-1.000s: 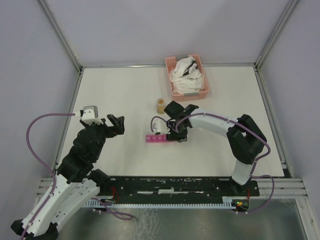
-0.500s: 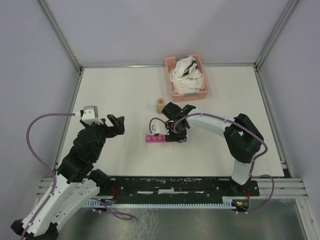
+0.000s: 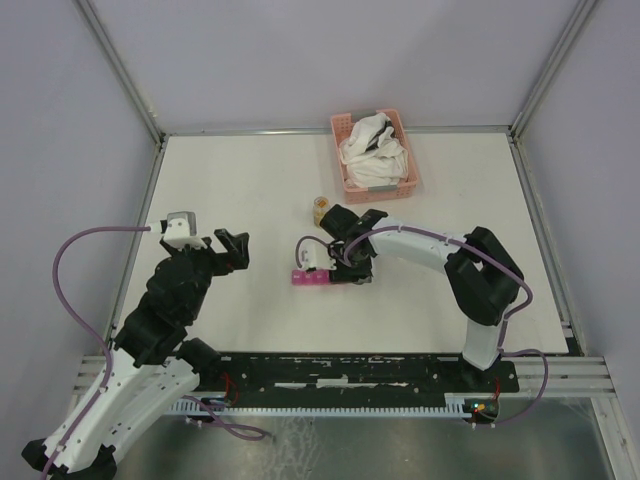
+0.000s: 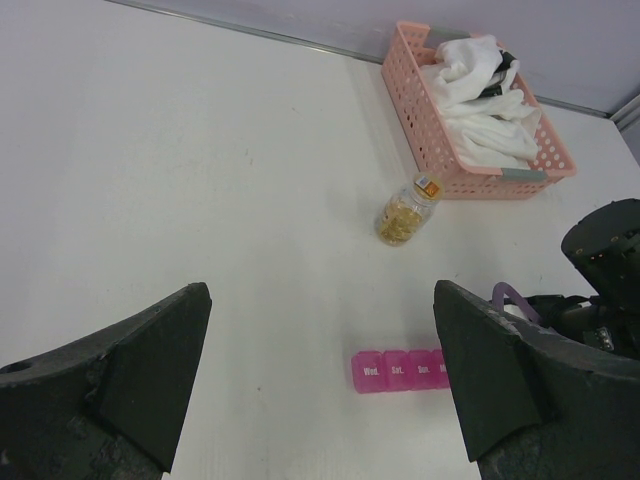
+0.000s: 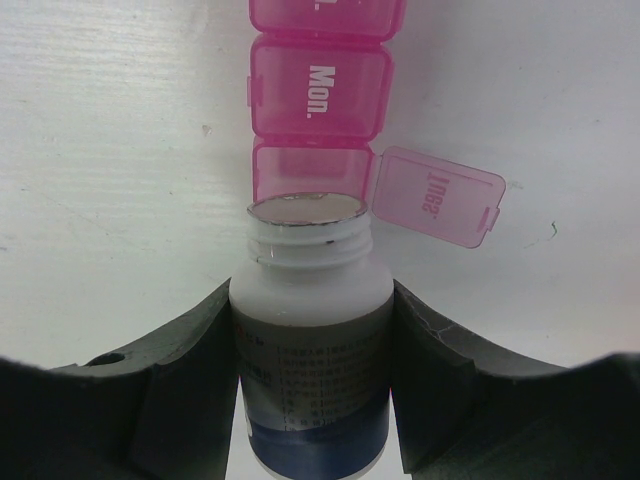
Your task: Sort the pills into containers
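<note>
The magenta-pink pill box (image 3: pixel 311 280) lies mid-table; its lids reading Wed., Sat. and Sun. show in the left wrist view (image 4: pixel 396 369). In the right wrist view the Mon. compartment (image 5: pixel 318 90) is shut and the one beside it stands with its lid (image 5: pixel 440 192) flipped open. My right gripper (image 5: pixel 312 300) is shut on a white pill bottle (image 5: pixel 310 340) with a blue label. The bottle's uncapped mouth is right over the open compartment. No loose pills show. My left gripper (image 4: pixel 320 310) is open and empty, left of the pill box and apart from it (image 3: pixel 230 247).
A clear jar of yellow pills (image 3: pixel 319 206) stands behind the right gripper, also in the left wrist view (image 4: pixel 405 212). A pink lattice basket (image 3: pixel 346 182) with white cloths sits at the back right (image 4: pixel 425 125). Metal frame rails edge the table.
My right gripper has stayed in place with the bottle, over the pill box. The left arm has not moved.
</note>
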